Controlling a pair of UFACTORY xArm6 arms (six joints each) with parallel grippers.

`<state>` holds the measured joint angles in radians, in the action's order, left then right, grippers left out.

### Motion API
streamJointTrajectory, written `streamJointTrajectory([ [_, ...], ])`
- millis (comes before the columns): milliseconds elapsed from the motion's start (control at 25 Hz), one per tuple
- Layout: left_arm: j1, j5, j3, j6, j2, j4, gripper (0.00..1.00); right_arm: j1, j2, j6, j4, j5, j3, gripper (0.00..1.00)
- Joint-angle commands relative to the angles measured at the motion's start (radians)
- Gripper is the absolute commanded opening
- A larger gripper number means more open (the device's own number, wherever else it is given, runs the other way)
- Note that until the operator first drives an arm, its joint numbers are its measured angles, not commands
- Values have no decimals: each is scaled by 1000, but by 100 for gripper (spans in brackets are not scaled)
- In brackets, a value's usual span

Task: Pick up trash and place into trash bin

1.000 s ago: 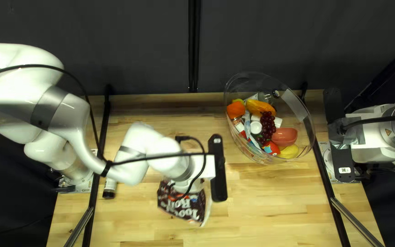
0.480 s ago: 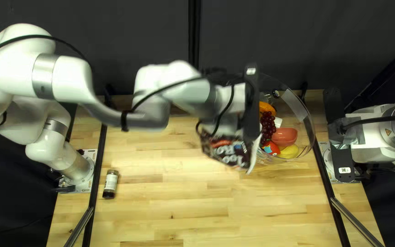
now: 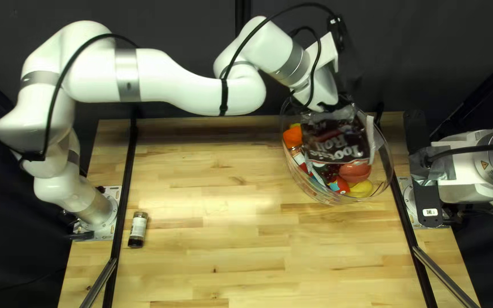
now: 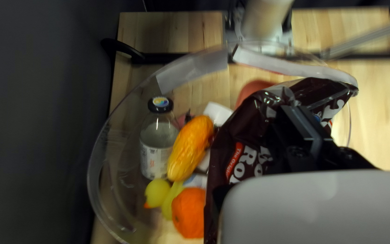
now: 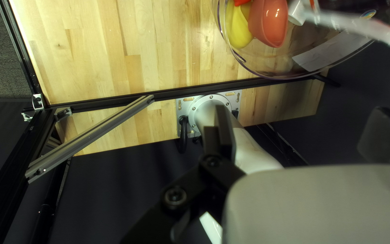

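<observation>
Brown candy bag [image 3: 335, 144], seemingly pinched in left hand [image 3: 334, 104], hangs over bin [image 3: 383, 179]; bottle [image 3: 137, 223] by worktop's [image 3: 238, 244] left edge uncollected.

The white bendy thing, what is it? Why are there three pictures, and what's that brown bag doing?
That is a robot's left arm; its right arm sits at the right edge of the table. One picture looks down from above the table. The other two come from small cameras on each wrist. The left hand is shut on a brown candy bag, holding it over a clear bowl full of toy fruit. A small dark bottle lies on the table near the left arm's base.
</observation>
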<state>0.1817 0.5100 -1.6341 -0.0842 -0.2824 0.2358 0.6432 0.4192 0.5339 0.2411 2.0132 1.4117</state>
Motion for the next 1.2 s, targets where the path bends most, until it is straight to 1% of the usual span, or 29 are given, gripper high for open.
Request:
streamJointTrajectory([
  [40, 1, -73, 47, 168, 1, -42, 0, 0, 0, 0, 0, 0, 0, 100],
  [160, 3, -139, 118, 316, 20, -89, 0, 0, 0, 0, 0, 0, 0, 100],
  [200, 3, -148, 129, 363, 23, -110, 46, 0, 0, 0, 0, 0, 0, 100],
  [240, 2, -146, 134, 404, 27, -131, 94, 0, 0, 0, 0, 0, 0, 100],
  [280, 2, -138, 138, 422, 33, -142, 100, 0, 0, 0, 0, 0, 0, 100],
  [360, -2, -112, 143, 446, 50, -173, 100, 0, 0, 0, 0, 0, 0, 100],
  [440, -9, -82, 154, 473, 78, -228, 100, 0, 0, 0, 0, 0, 0, 100],
  [480, -21, -49, 162, 494, 103, -284, 100, 0, 0, 0, 0, 0, 0, 100],
  [520, -26, -33, 162, 499, 111, -307, 100, 0, 0, 0, 0, 0, 0, 100],
  [560, -47, 17, 169, 508, 140, -364, 100, 0, 0, 0, 0, 0, 0, 100],
  [640, -79, 87, 182, 512, 178, -431, 100, 0, 0, 0, 0, 0, 0, 100],
  [680, -107, 149, 195, 513, 209, -478, 100, 0, 0, 0, 0, 0, 0, 100],
  [760, -148, 248, 215, 511, 256, -530, 100, 0, 0, 0, 0, 0, 0, 100],
  [840, -181, 322, 255, 502, 315, -552, 100, 0, 0, 0, 0, 0, 0, 100],
  [880, -210, 376, 290, 493, 364, -561, 100, 0, 0, 0, 0, 0, 0, 100],
  [920, -222, 401, 301, 486, 380, -564, 100, 0, 0, 0, 0, 0, 0, 100],
  [960, -253, 451, 322, 484, 408, -574, 100, 0, 0, 0, 0, 0, 0, 100],
  [1000, -253, 451, 322, 484, 408, -574, 100, 0, 0, 0, 0, 0, 0, 100],
  [1040, -290, 520, 334, 488, 424, -583, 100, 0, 0, 0, 0, 0, 0, 100],
  [1080, -313, 565, 336, 490, 427, -583, 100, 0, 0, 0, 0, 0, 0, 100],
  [1200, -365, 646, 379, 529, 449, -567, 100, 0, 0, 0, 0, 0, 0, 100],
])
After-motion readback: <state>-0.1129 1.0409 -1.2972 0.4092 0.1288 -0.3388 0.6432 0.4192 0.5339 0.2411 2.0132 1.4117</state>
